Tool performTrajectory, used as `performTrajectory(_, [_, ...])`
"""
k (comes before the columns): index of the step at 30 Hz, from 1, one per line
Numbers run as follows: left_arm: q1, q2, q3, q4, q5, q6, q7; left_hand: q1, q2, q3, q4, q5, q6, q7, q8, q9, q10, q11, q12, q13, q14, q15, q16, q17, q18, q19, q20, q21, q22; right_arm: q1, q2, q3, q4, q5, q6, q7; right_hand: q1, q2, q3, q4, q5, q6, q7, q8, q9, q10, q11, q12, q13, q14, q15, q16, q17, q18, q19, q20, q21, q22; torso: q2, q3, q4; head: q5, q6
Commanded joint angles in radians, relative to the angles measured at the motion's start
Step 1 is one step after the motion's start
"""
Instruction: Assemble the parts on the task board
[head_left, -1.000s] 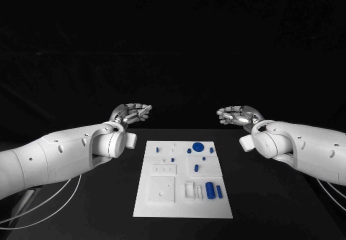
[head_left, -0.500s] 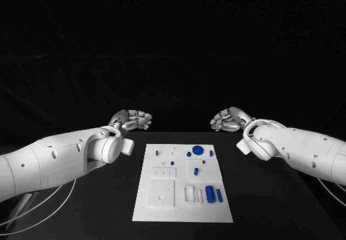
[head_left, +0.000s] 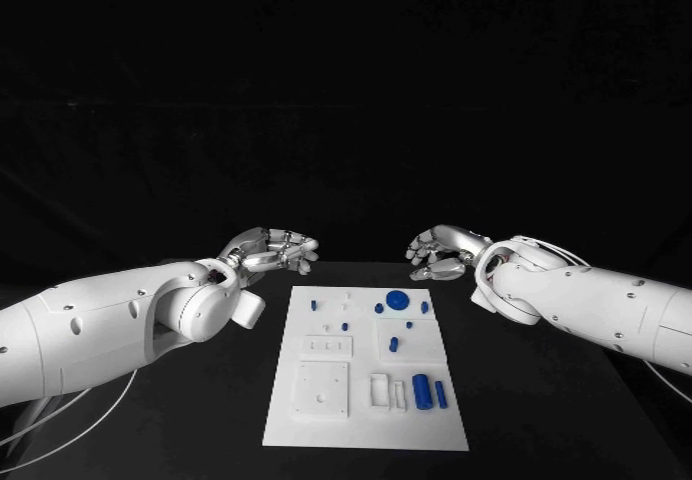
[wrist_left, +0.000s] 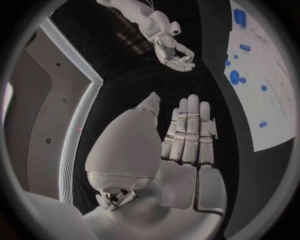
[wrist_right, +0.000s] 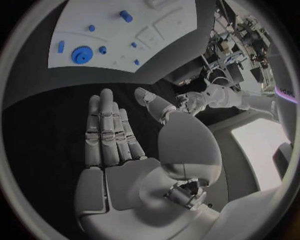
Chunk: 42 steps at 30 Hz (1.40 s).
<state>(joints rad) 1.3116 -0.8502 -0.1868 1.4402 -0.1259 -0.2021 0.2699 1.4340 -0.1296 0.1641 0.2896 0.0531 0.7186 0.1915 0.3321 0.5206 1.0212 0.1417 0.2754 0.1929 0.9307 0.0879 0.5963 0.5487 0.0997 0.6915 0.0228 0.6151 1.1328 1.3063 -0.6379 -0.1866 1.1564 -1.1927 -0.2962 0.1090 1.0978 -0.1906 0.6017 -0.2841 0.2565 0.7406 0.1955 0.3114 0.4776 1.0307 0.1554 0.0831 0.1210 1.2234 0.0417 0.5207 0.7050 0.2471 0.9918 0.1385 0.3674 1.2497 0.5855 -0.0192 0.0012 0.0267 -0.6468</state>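
The white task board (head_left: 368, 425) lies in the middle of the black table. On it are a round blue gear (head_left: 395, 297), a long blue cylinder (head_left: 421, 389) and several small blue pieces. My left hand (head_left: 271, 249) hovers beyond the board's far left corner and holds nothing. My right hand (head_left: 440, 253) hovers beyond the far right corner, also without anything in it. In the left wrist view my left hand (wrist_left: 187, 135) has its fingers stretched out, with the board (wrist_left: 275, 105) and gear (wrist_left: 234, 77) off to one side. The right hand (wrist_right: 112, 135) is likewise stretched out near the board (wrist_right: 69, 35).
Black table surface surrounds the board on all sides. Both white forearms reach in over the table's left and right parts. Grey cables hang below the left arm (head_left: 87, 410).
Both hands have moved inward toward each other, the right one also a little lower, closing in on the board's far end. The parts on the board have not moved.
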Motion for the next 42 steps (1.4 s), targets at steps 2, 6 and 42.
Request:
performTrajectory(2, [0.008, -0.012, 0.001, 0.023, -0.031, 0.035, 0.005, -0.001, -0.014, 0.011, 0.000, -0.004, -0.008, 0.017, -0.008, -0.002, -0.011, 0.008, -0.021, -0.006, 0.007, 0.002, -0.012, -0.002, -0.016, -0.004, -0.008, -0.006, -0.002, 0.000, 0.023, 0.000, 0.002, -0.232, 0.047, -0.053, 0.014, -0.018, -0.015, 0.004, 0.006, -0.016, 0.007, -0.012, -0.011, -0.019, -0.003, -0.018, -0.016, 0.083, -0.005, 0.066, 0.044, 0.015, 0.095, -0.041, 0.049, 0.015, 0.030, -0.0104, 0.0101, -0.009, 0.012])
performTrajectory(6, [0.014, -0.028, 0.001, 0.046, -0.031, 0.025, 0.008, -0.008, -0.020, 0.019, 0.000, -0.004, -0.026, 0.025, -0.021, -0.007, -0.030, 0.019, -0.048, -0.014, 0.005, 0.005, -0.024, -0.003, -0.024, -0.009, -0.012, -0.010, -0.003, 0.000, 0.051, 0.000, -0.004, -0.313, 0.041, -0.095, 0.040, -0.024, -0.011, 0.011, -0.024, -0.024, 0.001, -0.019, -0.021, -0.032, -0.005, -0.018, -0.033, 0.148, -0.007, 0.176, 0.113, 0.015, 0.194, -0.089, 0.116, 0.046, 0.043, -0.0150, 0.0162, -0.008, 0.017])
performTrajectory(42, [0.065, -0.058, 0.004, 0.142, -0.038, 0.017, 0.013, -0.020, -0.026, 0.044, -0.001, -0.004, -0.040, 0.032, -0.032, -0.009, -0.048, 0.034, -0.089, -0.022, 0.000, 0.011, -0.050, -0.002, -0.039, -0.021, -0.019, -0.017, -0.006, -0.038, 0.155, 0.000, -0.146, -0.468, -0.024, -0.131, 0.080, -0.050, 0.152, 0.063, -0.161, 0.057, -0.040, 0.018, -0.038, 0.019, -0.028, -0.002, -0.047, 0.125, -0.029, 0.433, 0.190, 0.015, 0.245, -0.147, 0.290, 0.082, 0.153, -0.0589, 0.0499, -0.011, 0.057])
